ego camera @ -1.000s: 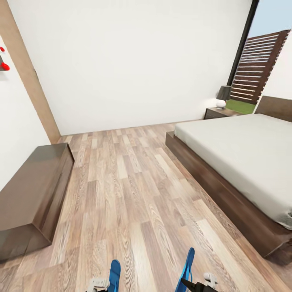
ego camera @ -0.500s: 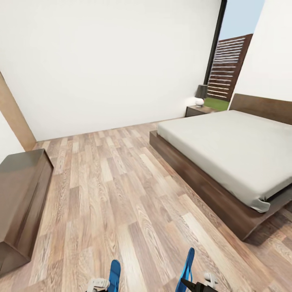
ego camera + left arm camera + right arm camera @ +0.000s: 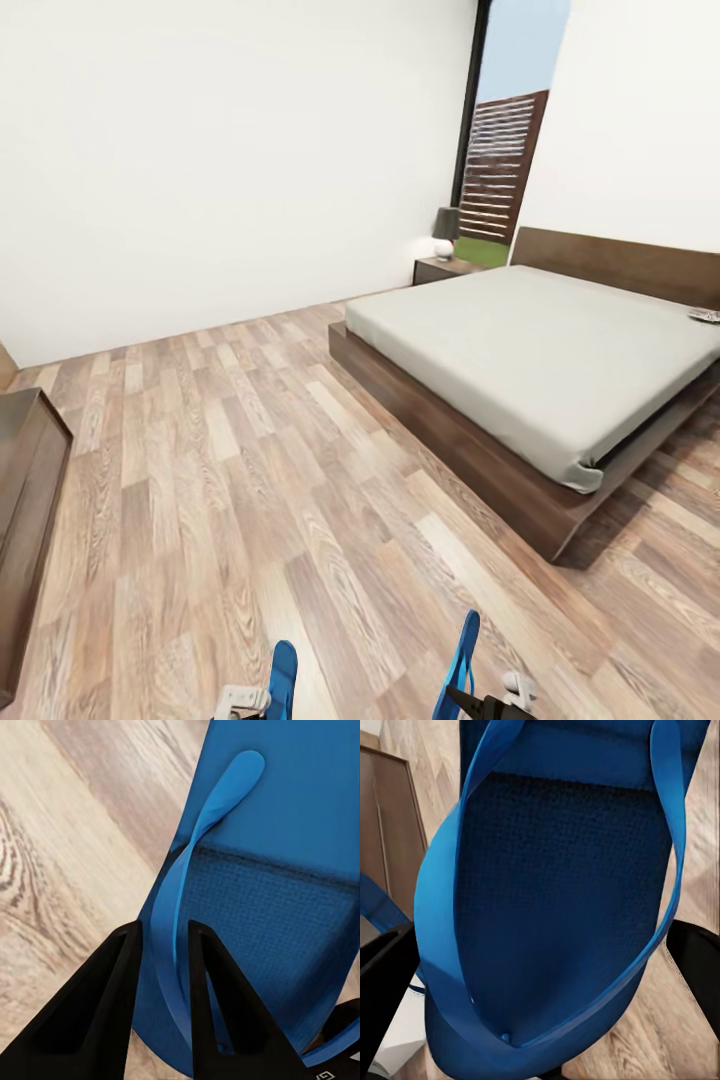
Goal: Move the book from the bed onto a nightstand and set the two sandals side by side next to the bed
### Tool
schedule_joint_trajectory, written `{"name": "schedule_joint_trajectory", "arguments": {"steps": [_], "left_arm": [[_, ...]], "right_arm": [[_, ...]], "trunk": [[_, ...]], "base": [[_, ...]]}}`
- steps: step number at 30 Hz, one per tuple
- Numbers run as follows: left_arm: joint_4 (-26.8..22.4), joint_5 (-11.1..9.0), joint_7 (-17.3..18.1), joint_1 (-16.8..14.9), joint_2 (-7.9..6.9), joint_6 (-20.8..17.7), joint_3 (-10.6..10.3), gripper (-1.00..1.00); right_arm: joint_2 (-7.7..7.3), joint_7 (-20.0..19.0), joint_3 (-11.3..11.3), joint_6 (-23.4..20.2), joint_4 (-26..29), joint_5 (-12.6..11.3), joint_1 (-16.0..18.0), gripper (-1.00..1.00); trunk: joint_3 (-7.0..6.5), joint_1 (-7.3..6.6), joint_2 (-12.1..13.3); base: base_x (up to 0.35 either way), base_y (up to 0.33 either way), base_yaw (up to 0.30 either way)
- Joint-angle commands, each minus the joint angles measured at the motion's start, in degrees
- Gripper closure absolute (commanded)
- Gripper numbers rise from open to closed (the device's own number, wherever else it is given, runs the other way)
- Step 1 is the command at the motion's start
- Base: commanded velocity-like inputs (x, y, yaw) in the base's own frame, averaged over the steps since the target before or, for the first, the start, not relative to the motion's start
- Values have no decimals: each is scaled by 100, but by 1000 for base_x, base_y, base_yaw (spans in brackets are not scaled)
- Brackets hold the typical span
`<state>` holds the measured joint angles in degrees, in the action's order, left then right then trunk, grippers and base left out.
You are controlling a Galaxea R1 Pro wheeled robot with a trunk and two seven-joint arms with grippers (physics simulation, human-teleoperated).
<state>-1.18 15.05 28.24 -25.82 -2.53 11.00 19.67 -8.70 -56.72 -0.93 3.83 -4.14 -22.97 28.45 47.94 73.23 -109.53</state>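
Wood-plank floor (image 3: pixel 250 480) lies before the bed (image 3: pixel 520 350). Left gripper (image 3: pixel 161 945) pinches one sandal's (image 3: pixel 285 870) strap; right gripper (image 3: pixel 540 945) straddles the other sandal (image 3: pixel 562 907). Carry both level, set them parallel beside the bed's near long edge.

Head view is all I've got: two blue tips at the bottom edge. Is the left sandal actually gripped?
Observer: Yes. In the left wrist view, the jaws of the left gripper are closed on the thin strap of the left sandal, one jaw on each side.
Operator: Right one?
Observer: In the right wrist view, the right sandal sits between the jaws of the right gripper, which stand wide apart at its edges.
Operator: Which face?
Observer: The strap side faces that camera.
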Motion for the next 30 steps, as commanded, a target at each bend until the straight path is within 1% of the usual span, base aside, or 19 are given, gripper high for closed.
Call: {"name": "schedule_joint_trajectory", "arguments": {"steps": [1,30], "left_arm": [[3,68,-2,-2,-2,34,46,100],[3,68,-2,8,-2,34,45,100]], "right_arm": [[0,-17,-9,39,-25,4,11,100],[0,-17,-11,39,-25,3,11,100]], "trunk": [[5,-1,-2],[5,-1,-2]], "base": [[0,0,-283],[0,0,-283]]}}
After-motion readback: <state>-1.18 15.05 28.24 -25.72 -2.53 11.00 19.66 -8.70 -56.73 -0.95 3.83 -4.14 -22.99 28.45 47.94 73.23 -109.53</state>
